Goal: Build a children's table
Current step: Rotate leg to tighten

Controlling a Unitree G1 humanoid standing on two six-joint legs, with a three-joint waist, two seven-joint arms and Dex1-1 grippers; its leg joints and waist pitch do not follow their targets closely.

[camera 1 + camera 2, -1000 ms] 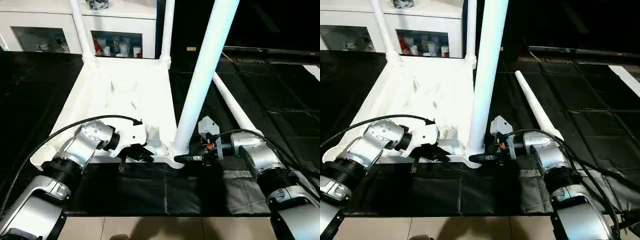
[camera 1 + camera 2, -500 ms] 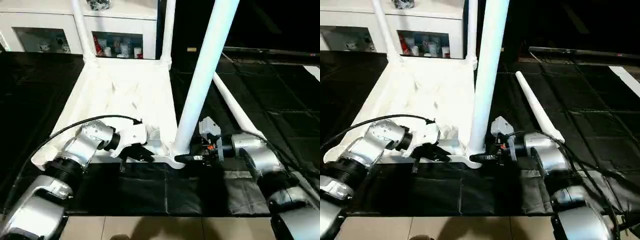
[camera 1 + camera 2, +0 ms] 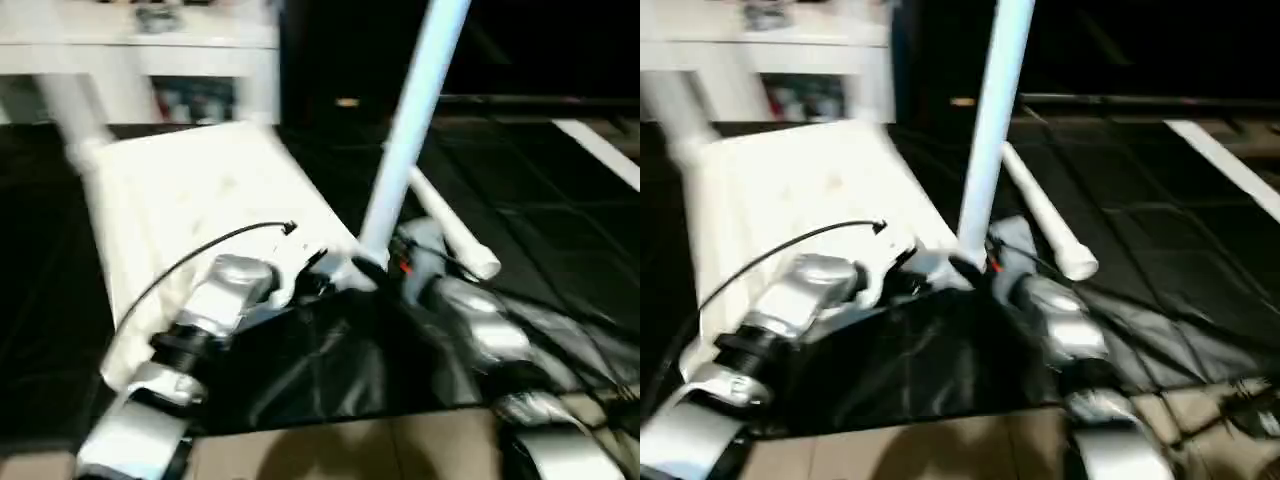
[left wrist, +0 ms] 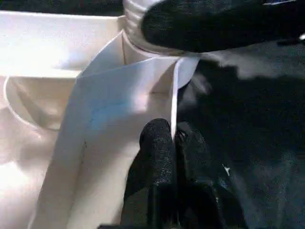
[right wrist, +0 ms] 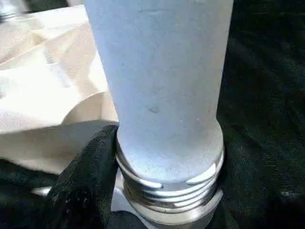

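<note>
Both grippers work at the near corner of the upturned children's table [image 3: 190, 190]. Right gripper [image 5: 143, 210] clasps the base of the upright leg [image 5: 159, 86] at its threaded collar; left gripper [image 4: 174, 143], fingers pressed together, pinches the frame's thin edge.

My left tool [image 4: 174, 143] is pinching shut; my right tool [image 5: 143, 210] is wrapping its fingers [image 5: 83, 183] wide, both forearms reaching forward.

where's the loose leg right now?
The loose leg lies flat on the black floor covering, head views, right of the upside-down table and just behind the right arm, beside the upright leg.
</note>
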